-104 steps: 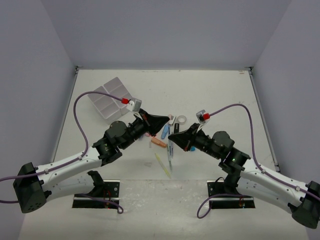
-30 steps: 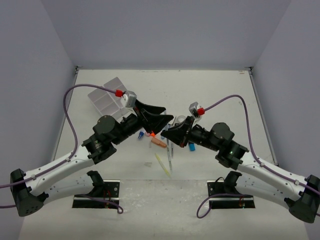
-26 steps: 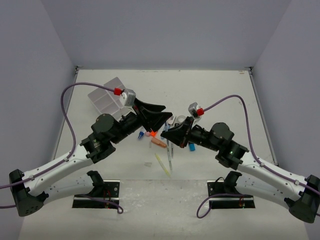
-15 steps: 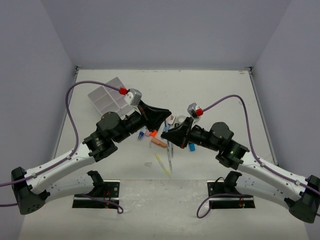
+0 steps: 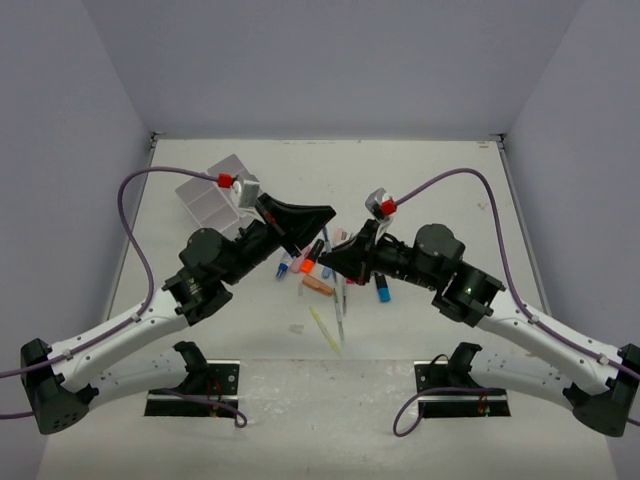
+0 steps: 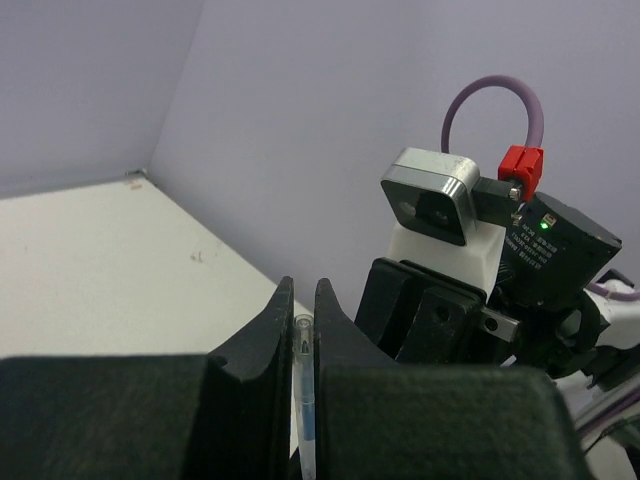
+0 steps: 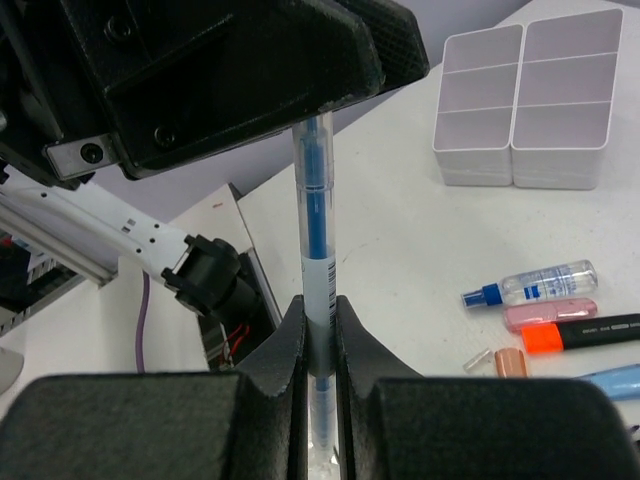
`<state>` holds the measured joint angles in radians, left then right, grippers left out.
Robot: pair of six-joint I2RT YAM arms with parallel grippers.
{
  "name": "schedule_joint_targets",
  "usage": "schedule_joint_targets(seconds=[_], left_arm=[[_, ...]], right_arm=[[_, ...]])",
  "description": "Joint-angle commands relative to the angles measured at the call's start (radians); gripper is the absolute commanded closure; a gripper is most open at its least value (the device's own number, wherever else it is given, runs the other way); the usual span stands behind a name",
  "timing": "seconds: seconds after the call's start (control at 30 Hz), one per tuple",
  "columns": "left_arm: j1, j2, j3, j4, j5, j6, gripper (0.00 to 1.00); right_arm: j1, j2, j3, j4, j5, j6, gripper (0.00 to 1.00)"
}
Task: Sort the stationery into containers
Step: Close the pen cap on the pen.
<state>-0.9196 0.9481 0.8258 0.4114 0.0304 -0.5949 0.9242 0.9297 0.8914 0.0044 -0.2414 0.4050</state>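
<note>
Blue pen (image 7: 316,250) is pinched by both left end effector (image 6: 303,292) and right end effector (image 7: 318,308). Orange highlighter (image 7: 585,335) and pink highlighter (image 7: 550,315) are seen on desk (image 7: 400,230) nearby, tray (image 7: 525,100) well apart.

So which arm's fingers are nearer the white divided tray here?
Left. The left fingers sit right of the tray; the right fingers are nearer the bases, both clamped on one blue pen.

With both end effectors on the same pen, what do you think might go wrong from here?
Both the left end effector and the right end effector clamp the blue pen; pulling apart before one opens may bend it or make it slip. Dropped, it would likely land near the orange highlighter, not in the tray.
</note>
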Motion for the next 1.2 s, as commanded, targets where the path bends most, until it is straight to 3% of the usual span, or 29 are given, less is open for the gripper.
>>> schedule_joint_targets(seconds=[0.0,0.17,0.37,0.67,0.83,1.03,1.17], left_arm=[[-0.046,0.006,-0.106,-0.066,0.123,-0.057,1.00],[-0.074,-0.005,-0.123,-0.081,0.094,-0.052,1.00],[-0.076,-0.023,-0.090,-0.148,0.099,-0.025,1.00],[-0.219,0.068,-0.195,-0.006,0.059,-0.077,1.00],[-0.224,0.049,-0.188,-0.039,0.012,-0.058,1.00],[-0.222,0.008,-0.013,-0.306,-0.138,0.055,1.00],[-0.217,0.061,0.174,-0.566,-0.152,0.167,0.88]], right_arm=[[-0.025,0.050,0.234,0.125,0.123,-0.028,1.00],[-0.030,0.087,0.330,0.108,0.101,-0.046,1.00],[-0.033,0.058,0.281,0.112,0.139,-0.045,1.00],[-0.166,0.161,0.537,0.041,-0.003,0.023,1.00],[-0.166,0.143,0.485,0.063,0.001,0.010,1.00],[-0.145,0.067,0.239,0.103,-0.174,-0.098,1.00],[-0.137,0.034,0.167,0.042,-0.228,-0.221,1.00]])
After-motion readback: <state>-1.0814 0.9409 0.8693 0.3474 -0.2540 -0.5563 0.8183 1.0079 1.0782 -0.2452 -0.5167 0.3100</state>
